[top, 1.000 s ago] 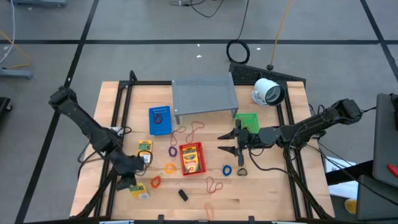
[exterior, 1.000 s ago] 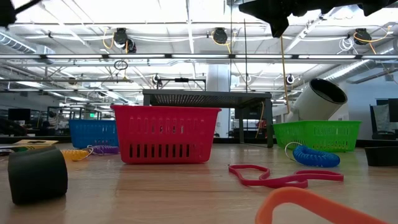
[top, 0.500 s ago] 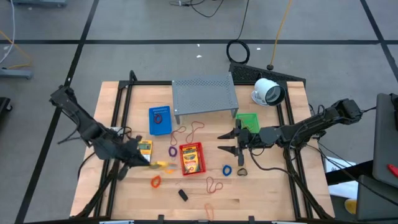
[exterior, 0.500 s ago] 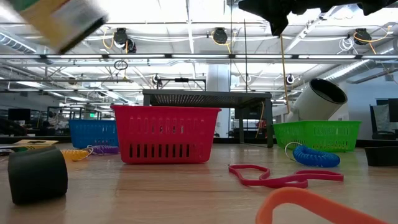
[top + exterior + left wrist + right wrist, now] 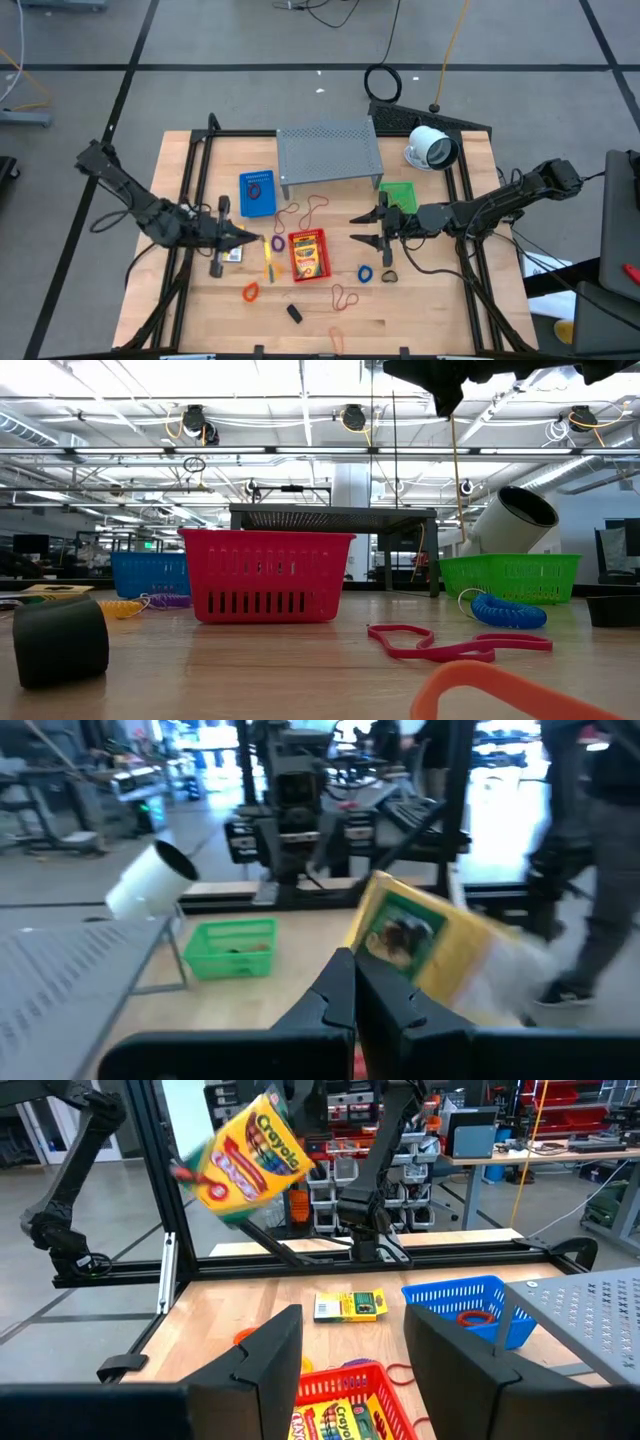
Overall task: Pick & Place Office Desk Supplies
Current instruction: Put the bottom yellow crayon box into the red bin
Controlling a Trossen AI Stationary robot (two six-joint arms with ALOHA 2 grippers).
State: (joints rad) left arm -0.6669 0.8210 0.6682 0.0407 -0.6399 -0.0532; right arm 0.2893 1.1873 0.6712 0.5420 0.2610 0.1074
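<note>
Yellow crayon packet (image 5: 268, 256) pinched in left gripper (image 5: 252, 243) jaws, right gripper (image 5: 372, 228) jaws spread, empty.

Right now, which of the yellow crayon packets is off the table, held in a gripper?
The yellow crayon packet pinched in the shut left gripper, raised beside the red basket. Another yellow packet lies flat on the wooden table; more sit in that basket.

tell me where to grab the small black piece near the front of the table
Grip the black piece across its narrow width, coming straight down: it lies flat and angled, with bare wood along both long sides. The open right pincer is free; the left pincer holds a crayon packet.
</note>
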